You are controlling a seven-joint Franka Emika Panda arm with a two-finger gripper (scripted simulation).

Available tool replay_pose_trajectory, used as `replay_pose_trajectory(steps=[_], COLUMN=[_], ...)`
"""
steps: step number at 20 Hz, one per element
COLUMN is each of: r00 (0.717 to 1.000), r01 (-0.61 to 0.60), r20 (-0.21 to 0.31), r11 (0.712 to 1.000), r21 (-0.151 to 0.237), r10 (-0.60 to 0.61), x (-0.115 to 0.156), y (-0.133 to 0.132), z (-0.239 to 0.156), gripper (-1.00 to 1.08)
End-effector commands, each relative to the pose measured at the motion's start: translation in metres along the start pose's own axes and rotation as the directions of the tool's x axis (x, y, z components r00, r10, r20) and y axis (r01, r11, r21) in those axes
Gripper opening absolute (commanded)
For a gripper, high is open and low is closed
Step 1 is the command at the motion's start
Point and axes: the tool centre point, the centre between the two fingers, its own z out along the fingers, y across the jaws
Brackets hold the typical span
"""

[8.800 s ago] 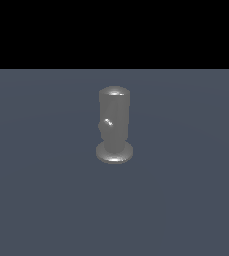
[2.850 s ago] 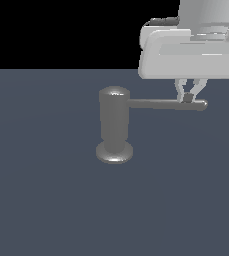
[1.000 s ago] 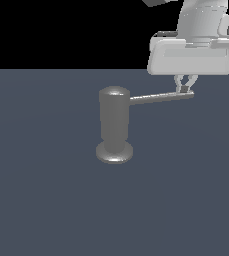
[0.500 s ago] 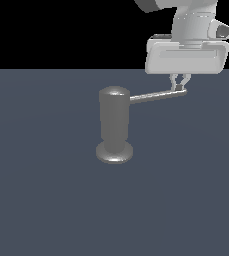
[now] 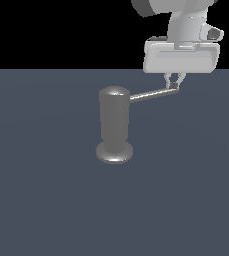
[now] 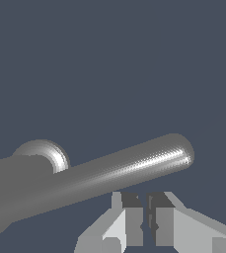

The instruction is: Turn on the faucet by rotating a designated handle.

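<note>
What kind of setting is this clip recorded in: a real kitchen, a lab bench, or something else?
Most likely a bare simulated test scene, not a real room. A lone grey faucet with its thin handle stands on a flat, featureless slate floor under a black backdrop, and the gripper looks plainly rendered.

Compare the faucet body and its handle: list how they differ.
The faucet is a thick upright cylinder with a domed top and a flared round base; the handle is a thin rod sticking out sideways from near its top, toward the exterior view's right. The faucet stands free, while the gripper sits at the handle's tip. Both are dull grey metal.
</note>
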Motion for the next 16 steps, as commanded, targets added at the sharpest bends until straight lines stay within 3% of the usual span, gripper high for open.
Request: replay_pose_trajectory(steps=[1, 16], r00=[1.000, 1.000], r01=[0.002, -0.010], r20=[0.012, 0.021], r11=[1.000, 1.000], r21=[0.001, 0.001], r10=[-0.002, 0.010], x=[0.007, 0.048], y=[-0.003, -0.003], z=[0.010, 0.016], gripper=[-1.00, -1.00])
